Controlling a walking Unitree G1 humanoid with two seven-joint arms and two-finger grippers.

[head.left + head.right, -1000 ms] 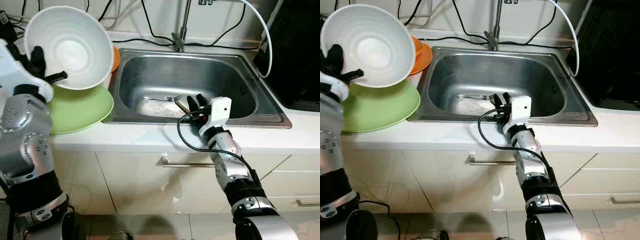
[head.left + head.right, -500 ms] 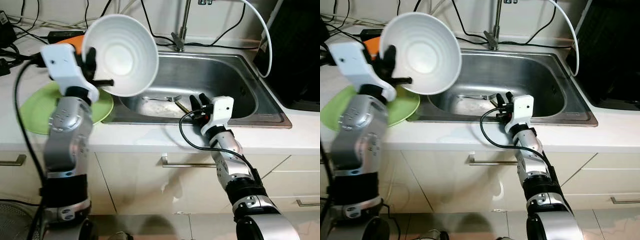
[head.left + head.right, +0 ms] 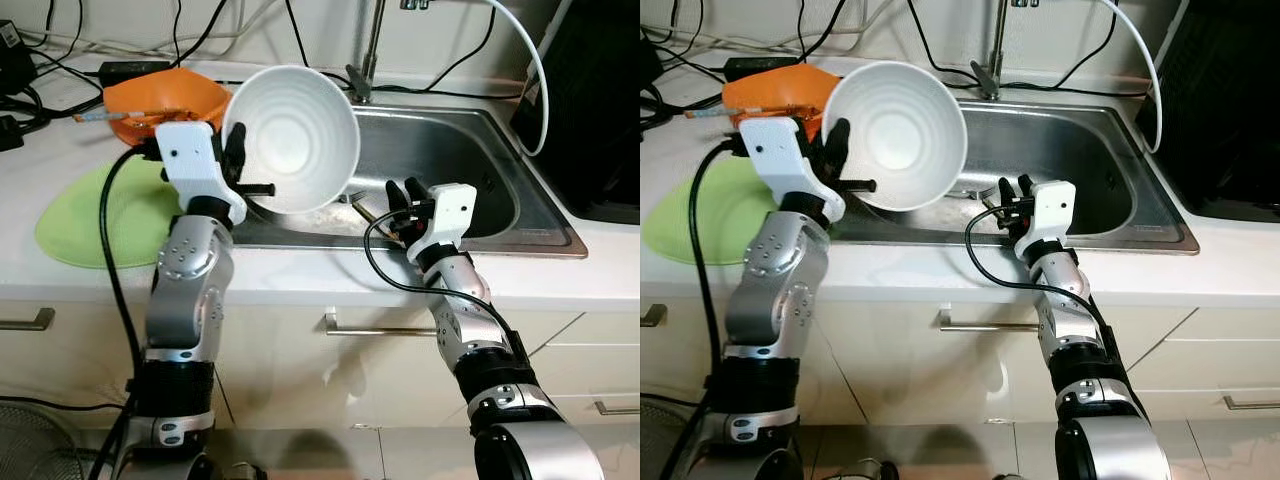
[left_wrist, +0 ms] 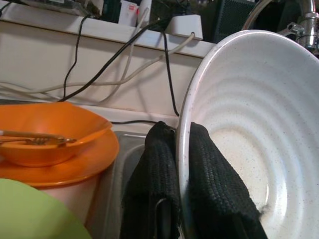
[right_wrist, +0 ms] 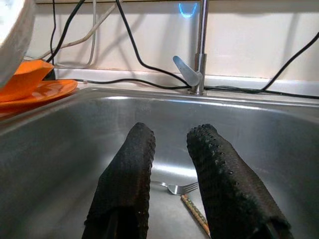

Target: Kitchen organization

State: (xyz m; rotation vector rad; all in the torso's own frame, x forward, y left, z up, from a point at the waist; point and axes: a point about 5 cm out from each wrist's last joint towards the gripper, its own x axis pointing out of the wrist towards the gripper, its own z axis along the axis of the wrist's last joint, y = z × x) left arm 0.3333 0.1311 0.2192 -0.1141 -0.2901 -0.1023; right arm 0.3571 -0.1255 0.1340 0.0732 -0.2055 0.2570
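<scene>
Carefully, with our left pincer (image 3: 243,172) pinching the white bowl (image 3: 297,138) by its rim above the sink (image 3: 470,150), we lower it clear of our spread right pincer (image 3: 405,196) and the fork (image 3: 330,197).

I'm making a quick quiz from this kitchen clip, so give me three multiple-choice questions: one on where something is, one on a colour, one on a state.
1. Where is the fork?
A. In the sink
B. On the green plate
C. On the floor

2. What colour is the bowl with chopsticks in it, on the counter left of the sink?
A. Blue
B. Orange
C. Black

3. What is the left gripper doing?
A. Hanging open
B. Pinching the white bowl's rim
C. Holding the fork

Answers:
1 A, the fork lies on the sink bottom ahead of the right gripper.
2 B, the orange bowl sits behind the green plate.
3 B, one finger sits on each side of the white bowl rim in the left wrist view.
</scene>
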